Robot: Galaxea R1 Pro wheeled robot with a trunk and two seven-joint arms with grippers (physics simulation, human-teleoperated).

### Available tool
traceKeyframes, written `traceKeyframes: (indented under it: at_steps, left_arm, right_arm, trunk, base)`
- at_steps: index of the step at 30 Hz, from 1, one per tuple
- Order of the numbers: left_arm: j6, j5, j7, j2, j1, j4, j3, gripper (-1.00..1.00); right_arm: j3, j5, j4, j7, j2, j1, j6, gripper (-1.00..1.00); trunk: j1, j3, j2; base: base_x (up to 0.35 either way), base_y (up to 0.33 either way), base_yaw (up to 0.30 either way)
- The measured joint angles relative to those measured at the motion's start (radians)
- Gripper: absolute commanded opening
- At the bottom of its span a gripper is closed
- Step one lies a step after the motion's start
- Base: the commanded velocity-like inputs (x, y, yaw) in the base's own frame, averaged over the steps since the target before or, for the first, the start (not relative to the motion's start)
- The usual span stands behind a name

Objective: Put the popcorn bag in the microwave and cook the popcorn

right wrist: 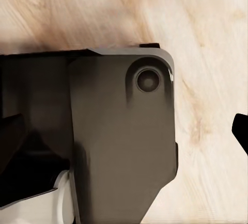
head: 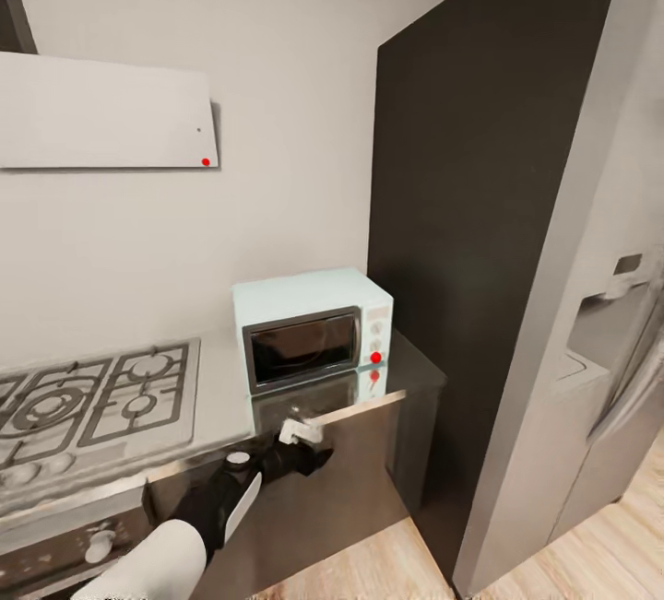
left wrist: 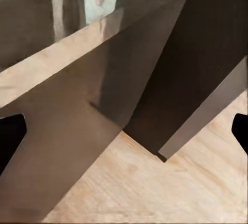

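The pale mint-blue microwave (head: 312, 328) stands on the grey countertop (head: 221, 397) against the wall, its dark glass door shut and a red knob at its lower right. The popcorn bag and the popcorn are out of view. My left gripper (head: 314, 450) hangs just in front of the countertop's front edge, below the microwave. In the left wrist view the left gripper (left wrist: 124, 131) is open, its dark fingertips (left wrist: 10, 136) far apart with nothing between them. My right gripper (right wrist: 124, 131) is open over the robot's dark base and the wooden floor.
A gas hob (head: 88, 397) with black grates lies left of the microwave, and a white hood (head: 106, 111) hangs above it. A tall dark panel (head: 470, 241) and a grey fridge (head: 599, 370) stand to the right. Dark cabinet fronts (head: 350, 471) run below the countertop.
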Motion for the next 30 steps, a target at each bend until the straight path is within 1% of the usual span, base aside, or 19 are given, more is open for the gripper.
traceKeyframes:
  at_steps: [3,5,6,7,8,9,10,11,12,13,14,15,17,18,19,24,26,28,30]
  left_arm:
    - [0.001,0.001,0.023,0.003,0.000,0.093,0.002,1.00]
    - [0.000,0.001,0.096,0.006,0.000,0.217,0.000,1.00]
    - [0.001,0.000,0.161,0.007,0.001,0.308,0.001,1.00]
    - [0.008,0.000,0.237,0.023,0.005,0.381,0.002,1.00]
    - [0.013,0.001,0.273,0.042,0.011,0.406,0.003,1.00]
    - [0.019,0.001,0.303,0.075,0.031,0.427,0.003,1.00]
    - [0.031,0.001,0.319,0.109,0.073,0.439,0.003,1.00]
    - [0.042,0.002,0.327,0.130,0.112,0.444,0.004,1.00]
    - [0.060,0.002,0.332,0.166,0.163,0.447,0.005,1.00]
    - [0.078,0.002,0.335,0.203,0.231,0.449,0.004,1.00]
    - [0.095,0.003,0.337,0.222,0.300,0.450,0.005,1.00]
    - [0.105,0.003,0.337,0.233,0.368,0.451,0.005,1.00]
    - [0.113,0.003,0.338,0.241,0.453,0.451,0.005,1.00]
    - [0.116,0.004,0.343,0.244,0.521,0.451,0.006,1.00]
    - [0.116,0.004,0.346,0.245,0.566,0.451,0.006,1.00]
    - [0.168,0.005,0.351,0.244,0.621,0.452,0.008,1.00]
    - [0.174,0.006,0.351,0.244,0.629,0.450,0.010,1.00]
    - [0.174,0.007,0.351,0.243,0.632,0.449,0.019,1.00]
    - [0.173,0.008,0.351,0.241,0.633,0.447,0.039,1.00]
  right_arm:
    - [0.000,0.000,0.000,0.000,0.000,0.000,0.000,1.00]
    - [0.000,0.000,0.000,-0.001,0.000,0.000,0.000,1.00]
    - [0.000,0.000,0.000,0.000,0.000,0.000,0.000,1.00]
    - [0.000,0.000,0.000,-0.001,0.000,0.000,0.000,1.00]
    - [0.000,0.000,0.000,-0.001,0.000,0.000,0.000,1.00]
    - [0.000,0.000,0.000,-0.001,0.000,0.000,0.000,1.00]
    - [0.000,0.000,0.000,-0.001,0.000,0.000,0.000,1.00]
    - [0.000,0.000,0.000,-0.001,0.000,0.000,0.000,1.00]
    - [0.000,0.000,0.000,-0.001,0.000,0.000,0.000,1.00]
    - [0.000,0.000,0.000,-0.001,0.000,0.000,0.000,1.00]
    - [0.000,0.000,0.000,-0.001,0.000,0.000,0.000,1.00]
    - [0.000,0.000,0.000,-0.001,0.000,0.000,0.000,1.00]
    - [0.000,0.000,0.000,-0.002,0.000,0.000,0.000,1.00]
    - [0.000,0.000,0.000,-0.003,0.000,0.000,0.000,1.00]
    - [0.000,0.000,0.000,-0.004,0.000,0.000,0.000,1.00]
    - [-0.001,0.000,0.000,-0.004,0.000,0.000,-0.006,1.00]
    - [-0.001,-0.001,0.000,-0.004,0.000,0.000,-0.013,1.00]
    - [-0.003,-0.001,0.000,-0.004,0.000,0.000,-0.016,1.00]
    - [-0.005,-0.001,0.000,-0.005,0.000,0.000,-0.016,1.00]
  trunk:
    - [0.000,0.000,0.000]
    - [0.000,0.000,0.000]
    - [-0.001,0.000,0.000]
    - [-0.001,0.000,0.000]
    - [-0.001,0.000,0.000]
    - [-0.001,0.000,0.000]
    - [-0.001,0.000,0.000]
    - [-0.001,0.000,0.000]
    - [-0.001,0.000,0.000]
    - [-0.001,0.000,0.000]
    - [-0.001,0.000,0.000]
    - [-0.001,0.000,0.000]
    - [-0.001,0.000,0.000]
    - [-0.001,0.000,0.000]
    - [-0.001,0.000,0.000]
    - [-0.001,0.000,0.000]
    - [-0.001,0.000,0.000]
    - [-0.001,0.000,0.000]
    - [-0.001,0.000,0.000]
  base:
    - [-0.117,0.000,0.000]
    - [-0.028,0.000,0.000]
    - [-0.010,0.000,0.000]
    - [-0.006,0.000,0.000]
    - [-0.003,0.000,0.000]
    - [-0.002,0.000,0.000]
    - [-0.001,0.000,0.000]
    - [0.000,0.000,0.000]
    - [0.000,0.000,0.000]
    - [0.000,0.000,0.000]
    - [0.000,0.000,0.000]
    - [0.000,0.000,0.000]
    - [0.000,0.000,0.000]
    - [0.000,0.000,0.000]
    - [0.000,0.000,0.000]
    - [0.000,0.000,0.000]
    - [0.000,0.000,0.000]
    - [0.000,0.000,0.000]
    - [0.000,0.000,0.099]
